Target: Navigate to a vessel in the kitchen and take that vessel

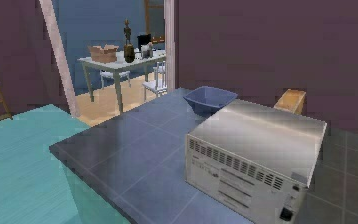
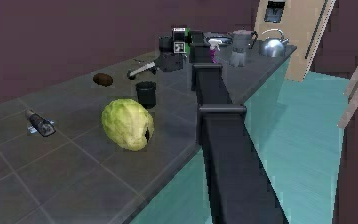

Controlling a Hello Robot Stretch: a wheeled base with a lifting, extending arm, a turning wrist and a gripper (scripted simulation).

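Two vessels catch my eye from where I stand, one in each view. Looking ahead, a blue bowl point(image 1: 209, 98) sits on the dark countertop point(image 1: 117, 150), just beyond a boxy silver appliance point(image 1: 252, 150). A tan box-like thing point(image 1: 290, 100) lies off to the bowl's right. The bowl is wide, shallow and open-topped, a clear blue. Through the doorway behind, a pale table point(image 1: 112, 66) carries a cardboard box point(image 1: 104, 53) and a dark bottle-like shape point(image 1: 128, 45).

Out to the arm's side, the arm point(image 2: 227, 150) reaches across a dark counter. A dark cup point(image 2: 146, 93) stands upright just left of it, near a green lettuce point(image 2: 127, 123). I judge this cup the likelier target, since it stands close beside the arm and not far from the gripper point(image 2: 169, 52). It is small, squat and near black, with its mouth up. It should be stiff and light, probably smooth enough to slip, and could chip if knocked over. Taking it around the body, or by the wall at the rim, looks best. I cannot tell whether the gripper's fingers are spread or pressed together. Nor can I tell whether it holds anything, because clutter lies around its far end. Farther along stand a grey jug point(image 2: 242, 45) and a metal kettle point(image 2: 272, 44).
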